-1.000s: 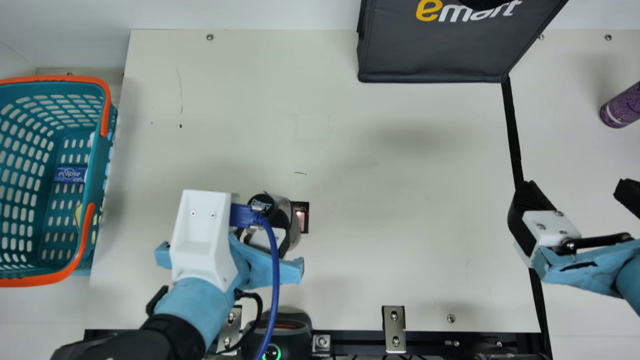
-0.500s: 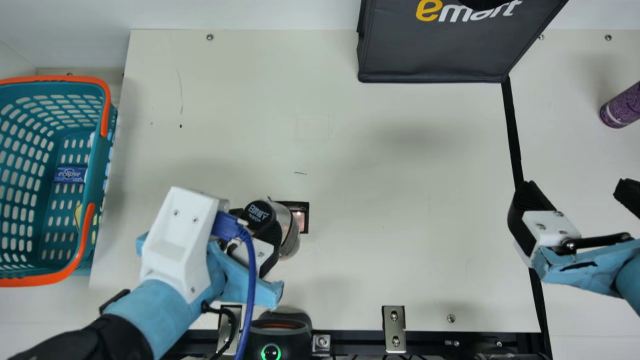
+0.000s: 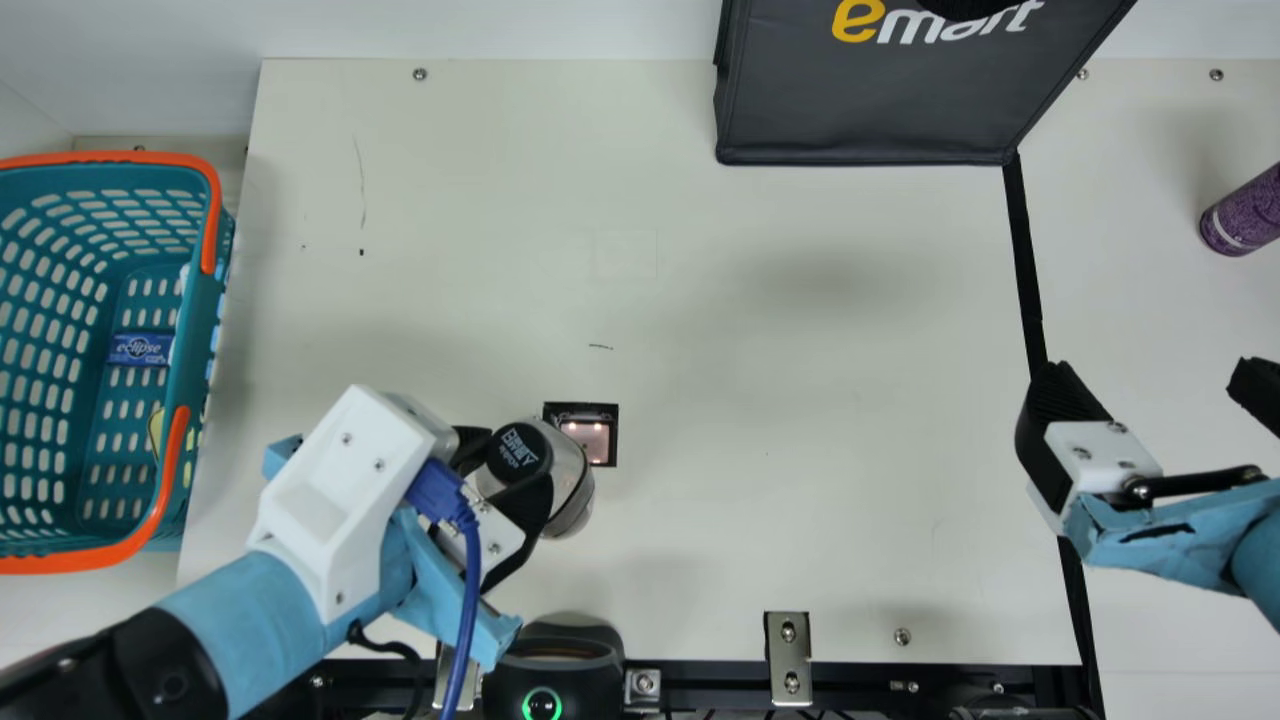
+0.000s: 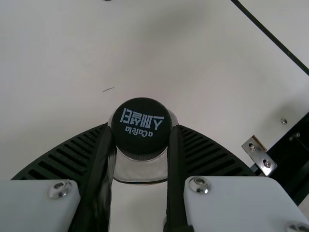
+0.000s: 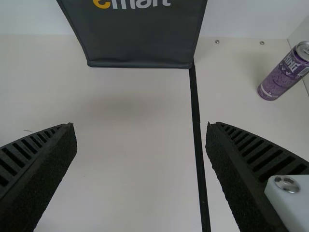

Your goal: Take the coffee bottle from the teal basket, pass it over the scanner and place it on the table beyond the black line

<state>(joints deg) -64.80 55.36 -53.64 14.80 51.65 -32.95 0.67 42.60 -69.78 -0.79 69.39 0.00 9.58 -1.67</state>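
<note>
- Holding the clear coffee bottle with a round black cap (image 3: pixel 572 480), the left black ribbed tool (image 3: pixel 520 458) was closed upon it from two sides, near the cap, as also the left wrist view showed.
- The bottle had its cap upward; if its bottom touched the cream counter (image 3: pixel 750 350), I could not tell.
- It was beside the small square glass window in a black frame (image 3: pixel 590 442), and in the main view it covered one corner of this frame.
- The right black ribbed tool (image 3: pixel 1160 390) was wide open, with nothing between its two fingers.
- The bottle was well apart from the black tape line (image 3: pixel 1024 250), on the same side as the teal plastic basket (image 3: pixel 196 330).
- Inside this basket was a blue packet (image 3: pixel 140 349).
- Beyond the line was a purple metal can (image 5: pixel 282 77).
</note>
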